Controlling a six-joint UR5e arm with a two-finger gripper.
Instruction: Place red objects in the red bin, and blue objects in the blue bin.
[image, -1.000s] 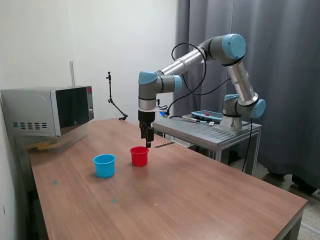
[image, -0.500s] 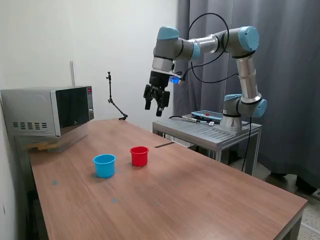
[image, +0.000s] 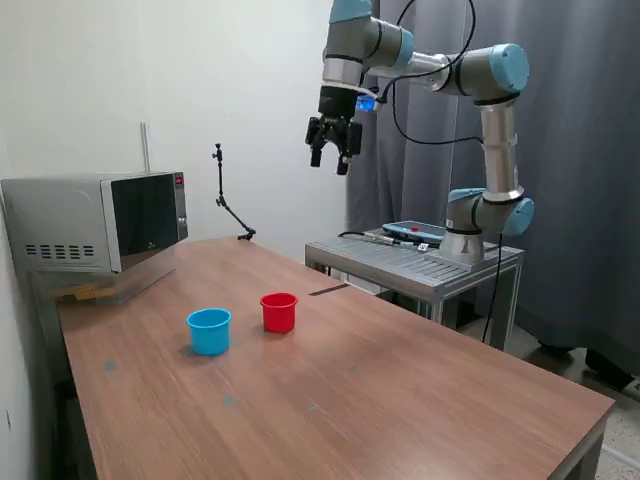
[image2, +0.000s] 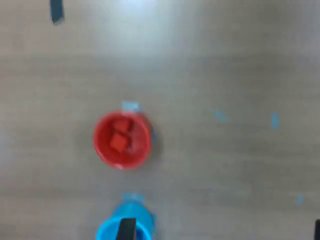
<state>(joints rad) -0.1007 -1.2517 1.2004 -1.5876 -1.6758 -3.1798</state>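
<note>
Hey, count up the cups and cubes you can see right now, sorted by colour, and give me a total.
Round red plastic cups: 1
Round light blue plastic cups: 1
Small red cubes, inside the red cup: 2
Dark blue cubes: 0 visible; the light blue cup's inside is hidden
Total: 4

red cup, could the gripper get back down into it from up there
Probably yes. The gripper hangs high above the table, and the wrist view looks straight down onto the red cup with nothing between them. The blue cup stands apart beside it.
</note>
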